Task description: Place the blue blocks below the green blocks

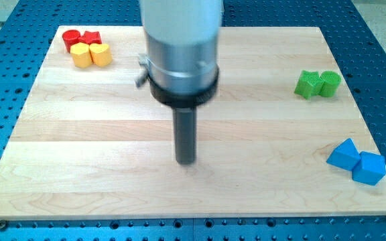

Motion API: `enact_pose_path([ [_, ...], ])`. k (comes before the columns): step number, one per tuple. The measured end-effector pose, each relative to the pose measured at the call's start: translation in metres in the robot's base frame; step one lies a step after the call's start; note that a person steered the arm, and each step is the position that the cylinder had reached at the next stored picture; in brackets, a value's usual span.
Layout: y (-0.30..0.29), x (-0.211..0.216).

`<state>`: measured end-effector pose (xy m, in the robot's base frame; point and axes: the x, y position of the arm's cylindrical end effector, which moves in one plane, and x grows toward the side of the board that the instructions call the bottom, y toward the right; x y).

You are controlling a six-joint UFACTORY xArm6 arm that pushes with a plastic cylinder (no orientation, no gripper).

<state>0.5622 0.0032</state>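
Observation:
Two blue blocks lie at the view's lower right: a blue triangular block (344,154) and a blue cube-like block (369,167), touching each other. Two green blocks sit at the view's right, higher up: a green star-like block (307,84) and a green rounded block (329,82), side by side. The blue pair is below the green pair, slightly to the right. My tip (186,161) rests on the board near the middle, far left of both pairs and touching no block.
Two red blocks (80,37) and two yellow blocks (90,55) cluster at the view's top left corner of the wooden board (99,167). The arm's grey body (181,47) hides part of the board's top middle. A blue perforated table surrounds the board.

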Motion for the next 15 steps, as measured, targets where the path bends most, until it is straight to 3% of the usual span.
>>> enact_pose_path([
  [1,0.028,0.055],
  [4,0.060,0.057],
  [5,0.133,0.057],
  [10,0.289,0.056],
  [12,0.302,0.047],
  [15,0.255,0.010],
])
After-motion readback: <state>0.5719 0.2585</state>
